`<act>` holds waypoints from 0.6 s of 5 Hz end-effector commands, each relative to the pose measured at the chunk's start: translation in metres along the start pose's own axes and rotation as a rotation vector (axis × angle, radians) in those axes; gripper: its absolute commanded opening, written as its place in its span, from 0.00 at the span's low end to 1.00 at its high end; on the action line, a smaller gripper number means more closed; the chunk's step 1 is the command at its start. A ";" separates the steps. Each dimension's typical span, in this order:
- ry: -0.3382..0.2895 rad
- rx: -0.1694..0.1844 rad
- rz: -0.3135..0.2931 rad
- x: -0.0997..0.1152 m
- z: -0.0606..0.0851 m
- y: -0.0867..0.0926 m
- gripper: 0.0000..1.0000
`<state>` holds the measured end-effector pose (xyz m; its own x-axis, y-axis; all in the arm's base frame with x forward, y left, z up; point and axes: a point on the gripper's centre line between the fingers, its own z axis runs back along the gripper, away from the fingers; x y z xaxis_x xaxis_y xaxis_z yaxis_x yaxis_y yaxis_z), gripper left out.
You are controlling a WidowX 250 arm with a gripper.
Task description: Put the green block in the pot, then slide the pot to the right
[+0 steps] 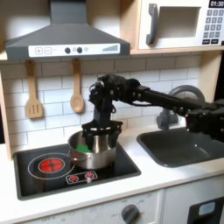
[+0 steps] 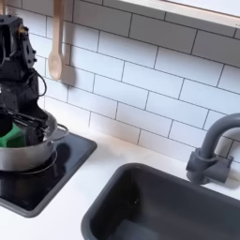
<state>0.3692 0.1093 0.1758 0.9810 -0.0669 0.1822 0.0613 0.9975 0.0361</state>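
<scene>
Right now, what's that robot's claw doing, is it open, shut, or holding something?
Gripper: down over the pot, where the green block lies; the fingers are open.

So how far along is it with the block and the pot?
The green block already sits inside the pot. The tool is at the pot's rim, though it is open and not gripping. The slide looks undone: in the first exterior view the pot is on the stove's right part.
</scene>
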 end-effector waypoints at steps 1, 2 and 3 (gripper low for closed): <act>0.004 -0.019 -0.051 -0.006 0.001 -0.025 1.00; 0.009 -0.023 -0.049 -0.012 0.001 -0.028 1.00; 0.014 -0.031 -0.064 -0.017 0.001 -0.038 1.00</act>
<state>0.3498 0.0737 0.1763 0.9762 -0.1292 0.1743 0.1274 0.9916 0.0219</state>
